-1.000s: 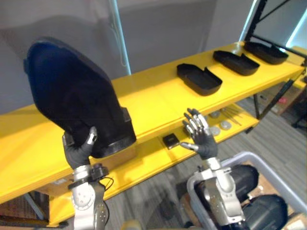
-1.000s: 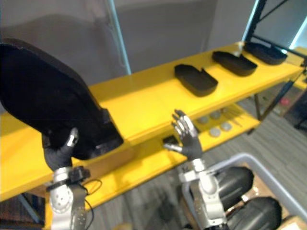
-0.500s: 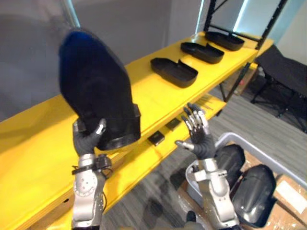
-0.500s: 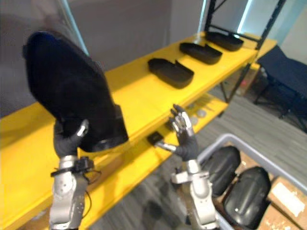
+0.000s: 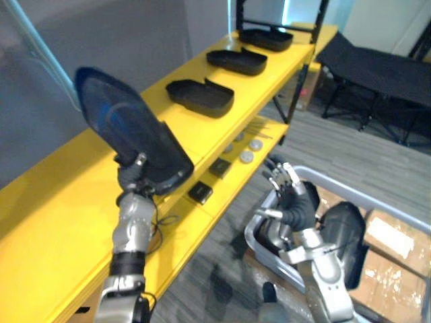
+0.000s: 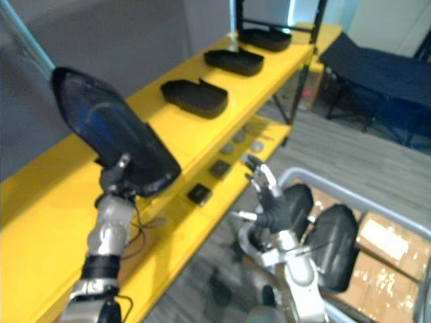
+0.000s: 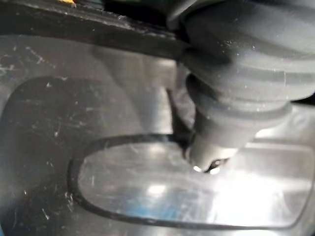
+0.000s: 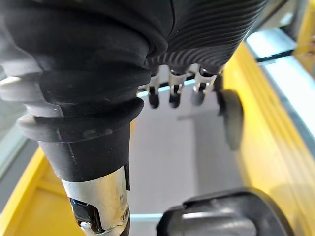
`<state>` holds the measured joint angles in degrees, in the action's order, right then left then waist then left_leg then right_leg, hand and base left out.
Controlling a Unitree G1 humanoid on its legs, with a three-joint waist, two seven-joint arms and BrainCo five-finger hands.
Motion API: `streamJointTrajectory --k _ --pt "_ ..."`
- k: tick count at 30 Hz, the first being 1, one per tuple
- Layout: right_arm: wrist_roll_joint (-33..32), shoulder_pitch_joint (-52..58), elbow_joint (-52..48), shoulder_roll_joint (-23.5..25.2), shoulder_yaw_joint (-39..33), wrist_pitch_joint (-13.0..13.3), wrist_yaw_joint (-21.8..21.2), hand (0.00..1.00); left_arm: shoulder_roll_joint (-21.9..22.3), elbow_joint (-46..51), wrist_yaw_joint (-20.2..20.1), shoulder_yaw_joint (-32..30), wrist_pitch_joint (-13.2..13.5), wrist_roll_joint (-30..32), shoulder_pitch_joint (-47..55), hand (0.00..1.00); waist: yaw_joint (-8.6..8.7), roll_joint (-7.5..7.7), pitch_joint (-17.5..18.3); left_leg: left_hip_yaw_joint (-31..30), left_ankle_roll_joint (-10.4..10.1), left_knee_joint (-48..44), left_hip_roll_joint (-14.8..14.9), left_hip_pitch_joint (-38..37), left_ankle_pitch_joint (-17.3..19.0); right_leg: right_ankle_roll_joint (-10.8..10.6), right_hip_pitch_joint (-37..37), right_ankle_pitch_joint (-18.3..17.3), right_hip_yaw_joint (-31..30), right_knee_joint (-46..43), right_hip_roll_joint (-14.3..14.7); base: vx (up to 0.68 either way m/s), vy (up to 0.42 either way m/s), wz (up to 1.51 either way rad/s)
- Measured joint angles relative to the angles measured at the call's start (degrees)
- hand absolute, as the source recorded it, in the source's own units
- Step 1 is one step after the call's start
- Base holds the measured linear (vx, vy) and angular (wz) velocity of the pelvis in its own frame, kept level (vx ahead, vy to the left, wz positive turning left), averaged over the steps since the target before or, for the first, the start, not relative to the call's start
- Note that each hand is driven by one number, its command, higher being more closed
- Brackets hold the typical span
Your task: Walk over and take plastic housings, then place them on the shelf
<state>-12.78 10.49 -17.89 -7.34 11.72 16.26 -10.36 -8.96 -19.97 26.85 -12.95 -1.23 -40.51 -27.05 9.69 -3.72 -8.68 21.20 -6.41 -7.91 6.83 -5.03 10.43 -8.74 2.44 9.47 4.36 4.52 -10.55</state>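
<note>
- A large, glossy black plastic housing [image 5: 124, 131] is held tilted above the yellow shelf [image 5: 209, 134], pinched at its lower edge by the left hand [image 5: 133, 178]; the fingers behind it are hidden.
- The right hand [image 5: 291, 200] is held spread above a grey bin [image 5: 377, 199].

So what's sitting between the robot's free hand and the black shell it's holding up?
In the left eye view, two black square parts lie on the lower yellow shelf, between the right hand and the housing in the left hand.
</note>
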Motion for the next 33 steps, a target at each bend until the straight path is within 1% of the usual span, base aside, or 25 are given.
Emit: streamJointTrajectory --k 3,5,6,9,11,12,16,17,18,19,22,23,25,27,28,29,30,31,33 --pt "0.02 0.05 -0.02 -0.12 2.05 -0.76 0.23 0.0 -1.54 -3.59 2.0 -0.06 0.59 0.3 -2.34 1.0 0.51 -0.35 -1.49 -0.04 0.28 0.42 -0.23 -0.12 -0.23 0.0 0.03 0.0 -0.02 0.0 -0.11 -0.01 -0.005 0.0" --pt "0.06 0.16 -0.03 -0.37 2.55 -0.97 0.11 0.0 -2.34 -3.78 3.13 -0.29 0.73 0.59 -2.98 1.0 0.62 -0.51 -2.44 -0.07 0.34 0.51 -0.36 -0.16 -0.26 0.0 0.07 0.0 -0.08 0.0 -0.19 -0.05 -0.014 0.0" --pt "0.08 0.35 -0.04 -0.63 2.66 -0.96 -0.21 0.0 -2.59 -3.88 4.4 -0.7 0.95 0.96 -3.71 1.0 0.58 -0.71 -3.17 -0.15 0.44 0.54 -0.4 -0.1 -0.32 0.0 0.08 0.0 -0.05 0.0 -0.22 -0.07 -0.025 0.02" --pt "0.08 0.44 -0.73 -1.86 4.1 -0.92 -1.27 0.0 -5.59 -7.48 6.71 -1.2 0.93 2.48 -6.1 1.0 0.66 -1.31 -4.03 -0.44 0.89 1.49 -0.61 0.0 -1.02 0.0 0.49 0.0 0.02 0.0 -0.22 -0.05 -0.035 0.02" --pt "0.07 0.24 -3.0 -3.0 5.29 -0.89 -1.47 0.0 -7.19 -9.34 7.43 -2.01 0.67 3.4 -8.27 1.0 0.7 -1.6 -5.44 -0.72 0.87 1.54 -0.62 0.1 -1.26 0.0 0.5 0.0 0.09 0.0 -0.22 -0.06 -0.041 0.06" --pt "0.06 -0.11 -4.37 -3.52 6.19 -0.85 -1.89 0.0 -8.33 -10.27 8.15 -1.97 0.21 3.46 -9.68 1.0 0.75 -1.79 -6.47 -1.24 0.98 1.55 -0.66 0.29 -1.45 0.0 0.5 0.0 0.16 -0.01 -0.23 -0.06 -0.032 0.07" --pt "0.09 -2.09 -5.07 -4.52 10.14 -0.88 -1.78 0.0 -11.16 -14.03 9.72 -1.6 -0.6 3.46 -12.6 1.0 1.0 -1.98 -7.56 -2.53 1.18 1.59 -0.72 2.13 -1.98 0.15 2.08 0.13 0.33 -0.21 -0.22 -0.08 -0.049 0.06" --pt "0.09 -2.93 -5.12 -4.74 11.18 -0.94 -0.98 0.0 -12.14 -15.78 10.67 -1.51 -1.13 3.45 -13.79 1.0 1.05 -2.03 -8.59 -2.64 1.14 1.59 -0.72 2.17 -2.03 0.16 2.18 0.15 0.31 -0.33 -0.2 -0.05 -0.035 0.0" --pt "0.12 -3.13 -5.12 -4.88 11.54 -0.94 -0.75 0.0 -12.66 -16.4 11.02 -1.44 -1.51 3.45 -13.93 1.0 1.09 -2.09 -8.7 -2.63 1.14 1.6 -0.73 2.33 -2.03 0.16 2.4 0.15 0.23 -0.38 -0.2 -0.05 -0.033 -0.01" --pt "0.1 -3.18 -5.14 -5.15 12.08 -0.94 -0.58 0.0 -13.84 -17.94 11.46 -1.34 -2.65 3.42 -14.24 1.0 1.28 -2.19 -9.02 -2.74 1.14 1.6 -0.73 2.46 -2.03 0.16 2.51 0.15 0.22 -0.4 -0.2 -0.03 -0.025 -0.02" --pt "-0.02 -3.66 -5.68 -5.97 12.97 -0.85 -0.84 0.0 -15.99 -19.61 11.63 -0.85 -3.12 3.41 -15.98 1.0 1.21 -2.08 -10.53 -3.29 1.14 1.59 -0.76 2.45 -2.03 0.16 2.53 0.15 0.15 -0.49 -0.18 -0.02 -0.016 -0.01" --pt "-0.87 -4.54 -5.79 -6.41 14.14 -0.18 -1.48 0.0 -17.39 -19.98 11.59 -0.29 -3.57 3.42 -17.08 1.0 1.19 -1.97 -11.48 -3.31 1.14 1.55 -0.75 2.52 -2.03 0.17 2.65 0.15 0.12 -0.61 -0.18 -0.04 -0.014 0.02" --pt "-3.25 -6.75 -6.37 -6.77 17.44 1.47 -3.51 0.0 -18.69 -21.36 11.15 0.59 -3.71 3.44 -19.22 1.0 0.85 -2.07 -12.08 -3.43 1.14 1.42 -0.74 3.37 -2.03 0.17 3.67 0.15 0.07 -1.01 -0.17 -0.05 -0.027 0.0" --pt "-5.02 -11.08 -6.45 -6.72 22.15 3.08 -5.98 0.0 -18.97 -23.24 10.56 1.44 -3.86 3.66 -21.11 1.0 0.79 -2.07 -12.62 -3.68 1.02 1.27 -0.75 3.69 -2.1 0.2 3.74 0.13 0.19 -1.08 -0.26 -0.04 -0.026 0.07" --pt "-5.05 -14.41 -6.47 -6.64 25.51 4.0 -6.88 0.0 -19.0 -24.72 10.45 3.5 -3.94 5.37 -22.36 1.0 0.64 -2.05 -12.64 -5.18 0.98 0.48 -0.74 4.48 -2.12 0.24 3.76 0.1 0.51 -1.1 -0.38 -0.04 -0.024 0.14" --pt "-5.03 -16.16 -6.47 -6.55 27.07 4.19 -7.33 0.0 -19.05 -25.31 10.37 4.65 -3.98 5.93 -22.87 1.0 0.42 -2.02 -12.65 -6.04 0.98 -0.01 -0.71 4.98 -2.12 0.25 3.85 0.09 0.63 -1.11 -0.39 -0.03 -0.027 0.23" --pt "-4.91 -19.66 -6.44 -6.47 30.05 4.55 -7.59 0.0 -19.1 -26.33 10.04 6.56 -3.99 7.81 -23.85 1.0 0.18 -2.05 -12.72 -7.14 0.95 -0.75 -0.63 5.77 -2.14 0.48 3.92 -0.06 1.15 -1.3 -0.47 -0.04 -0.035 0.32" --pt "-4.55 -22.66 -6.38 -6.44 31.63 5.16 -7.47 0.0 -19.12 -26.63 9.24 8.21 -4.32 8.79 -24.82 1.0 0.12 -2.3 -12.99 -8.49 0.71 -0.98 -0.45 6.41 -2.28 0.91 3.93 -0.39 2.17 -1.82 -0.46 -0.04 -0.032 0.36" --pt "-4.47 -25.96 -6.31 -6.25 32.44 5.35 -6.96 0.0 -19.15 -26.69 8.29 9.82 -4.69 9.8 -26.32 1.0 -0.54 -2.21 -13.97 -9.72 0.36 -1.36 -0.24 6.8 -2.52 1.07 4.06 -1.03 2.67 -2.94 -0.43 -0.05 -0.028 0.28"
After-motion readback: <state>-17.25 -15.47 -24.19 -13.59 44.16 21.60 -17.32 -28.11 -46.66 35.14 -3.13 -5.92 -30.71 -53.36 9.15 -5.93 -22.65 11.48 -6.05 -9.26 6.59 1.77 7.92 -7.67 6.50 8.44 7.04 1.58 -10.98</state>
